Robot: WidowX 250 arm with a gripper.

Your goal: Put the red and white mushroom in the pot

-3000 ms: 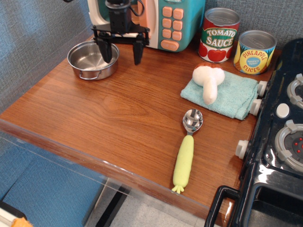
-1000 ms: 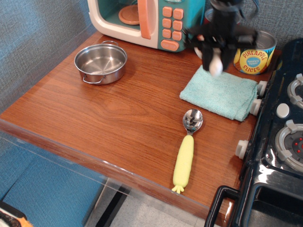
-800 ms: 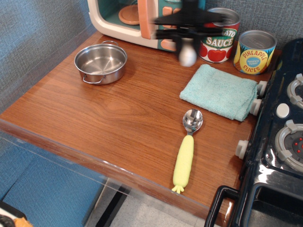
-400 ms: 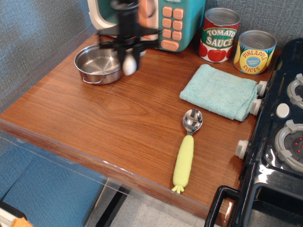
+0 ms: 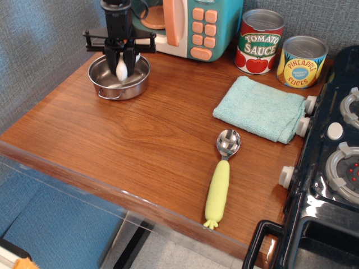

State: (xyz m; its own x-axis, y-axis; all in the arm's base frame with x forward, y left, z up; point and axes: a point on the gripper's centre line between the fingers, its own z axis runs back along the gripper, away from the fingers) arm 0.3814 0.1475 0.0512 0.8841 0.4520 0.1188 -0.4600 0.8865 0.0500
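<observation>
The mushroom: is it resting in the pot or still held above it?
Held. The jaws grip the mushroom over the pot; whether it touches the bottom, cannot tell.

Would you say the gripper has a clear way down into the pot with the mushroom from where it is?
Probably yes: the gripper holds the mushroom directly over the open pot, and nothing appears to lie inside or between them.

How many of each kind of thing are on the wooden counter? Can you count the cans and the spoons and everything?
Cans: 2, the tomato sauce can and the pineapple slices can
Spoons: 1, the yellow-handled spoon
Cloths: 1, the teal cloth
Pots: 1, the pot
Mushrooms: 1, the mushroom, held by the gripper over the pot
Toy microwaves: 1, the toy microwave
Total: 7
</observation>
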